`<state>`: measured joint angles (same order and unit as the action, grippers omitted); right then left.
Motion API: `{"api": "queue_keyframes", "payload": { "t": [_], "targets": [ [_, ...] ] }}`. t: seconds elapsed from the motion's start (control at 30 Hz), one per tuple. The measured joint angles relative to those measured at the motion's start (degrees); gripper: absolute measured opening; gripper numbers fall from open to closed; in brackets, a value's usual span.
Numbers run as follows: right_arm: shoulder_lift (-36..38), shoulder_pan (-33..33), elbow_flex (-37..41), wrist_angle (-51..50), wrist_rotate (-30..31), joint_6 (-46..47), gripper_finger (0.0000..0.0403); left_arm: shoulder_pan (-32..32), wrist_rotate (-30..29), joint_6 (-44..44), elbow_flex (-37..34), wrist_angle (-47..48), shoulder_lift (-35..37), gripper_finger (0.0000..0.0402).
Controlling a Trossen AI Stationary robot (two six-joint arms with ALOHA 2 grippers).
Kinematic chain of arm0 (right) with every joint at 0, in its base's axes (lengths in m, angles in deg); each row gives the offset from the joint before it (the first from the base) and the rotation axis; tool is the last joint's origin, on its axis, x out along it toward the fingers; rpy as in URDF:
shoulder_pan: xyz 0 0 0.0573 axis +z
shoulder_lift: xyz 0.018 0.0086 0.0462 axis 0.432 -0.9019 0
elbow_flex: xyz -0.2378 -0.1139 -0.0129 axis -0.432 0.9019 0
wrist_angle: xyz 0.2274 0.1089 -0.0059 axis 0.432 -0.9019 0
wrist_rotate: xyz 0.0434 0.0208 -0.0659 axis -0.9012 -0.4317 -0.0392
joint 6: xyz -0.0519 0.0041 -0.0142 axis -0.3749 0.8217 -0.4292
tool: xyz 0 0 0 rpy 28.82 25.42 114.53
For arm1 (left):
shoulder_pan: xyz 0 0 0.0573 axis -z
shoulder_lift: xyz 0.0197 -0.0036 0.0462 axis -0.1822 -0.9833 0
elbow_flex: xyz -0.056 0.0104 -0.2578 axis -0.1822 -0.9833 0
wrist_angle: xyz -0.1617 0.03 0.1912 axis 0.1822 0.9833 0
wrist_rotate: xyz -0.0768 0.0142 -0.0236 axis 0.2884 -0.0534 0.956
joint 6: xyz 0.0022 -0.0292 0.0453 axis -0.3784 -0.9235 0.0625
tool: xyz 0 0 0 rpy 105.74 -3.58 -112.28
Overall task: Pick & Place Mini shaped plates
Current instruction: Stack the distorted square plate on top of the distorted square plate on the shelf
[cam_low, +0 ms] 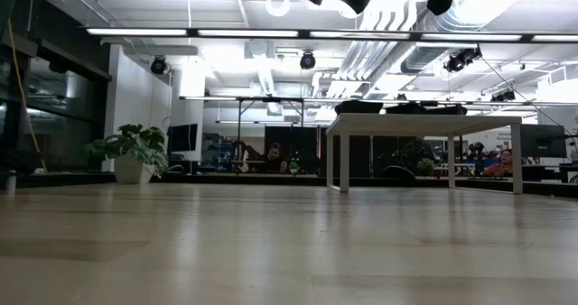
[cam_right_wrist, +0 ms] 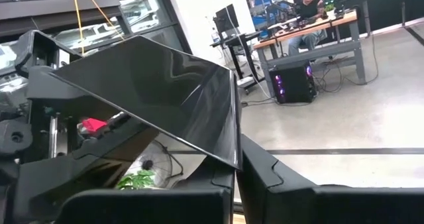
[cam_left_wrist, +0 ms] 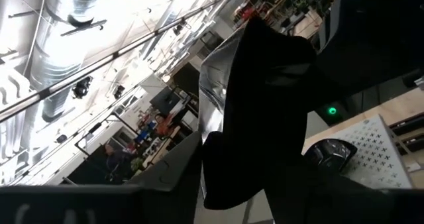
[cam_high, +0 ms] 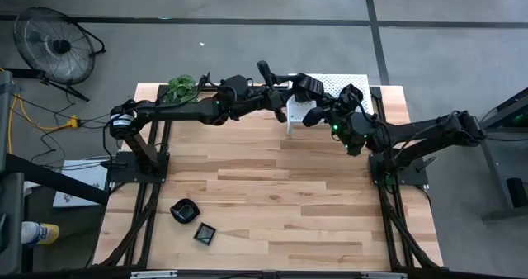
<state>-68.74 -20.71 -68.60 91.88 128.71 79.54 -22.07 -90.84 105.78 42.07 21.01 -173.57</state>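
Two arms reach in over the table's far edge, meeting above the white rack [cam_high: 334, 87]. Right gripper [cam_high: 312, 114] is clamped tight on a square black plate [cam_right_wrist: 156, 91], held tilted in the air. Left gripper [cam_high: 276, 89] is just beside it; its fingers are apart, and a dark shape blocks most of the left wrist view. Two more plates lie on the table's near-left part: a rounded plate [cam_high: 185, 210] and a small square plate [cam_high: 205, 233].
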Motion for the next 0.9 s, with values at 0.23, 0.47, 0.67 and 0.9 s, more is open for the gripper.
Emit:
{"api": "queue_keyframes", "payload": {
  "t": [0.23, 0.47, 0.67, 0.9],
  "targets": [
    [0.00, 0.00, -0.02, 0.04, 0.61, -0.30, 0.0000, -0.04, -2.82, -0.02, -0.07, 2.36, 0.67, 0.0160],
    [0.00, 0.00, -0.02, -1.02, 1.06, -0.29, 0.0000, -0.07, -2.96, 0.02, -0.11, 6.14, 2.43, 0.0169],
    [0.00, -0.24, -0.02, -1.18, 2.34, 0.12, 0.0000, -0.57, -3.76, 4.16, -0.04, 8.79, 5.35, 0.0168],
    [0.00, -4.41, -0.02, -1.45, -1.95, 7.81, 0.0000, -5.45, -0.24, 3.01, -0.04, 18.53, 10.71, 0.0168]
  ]
}}
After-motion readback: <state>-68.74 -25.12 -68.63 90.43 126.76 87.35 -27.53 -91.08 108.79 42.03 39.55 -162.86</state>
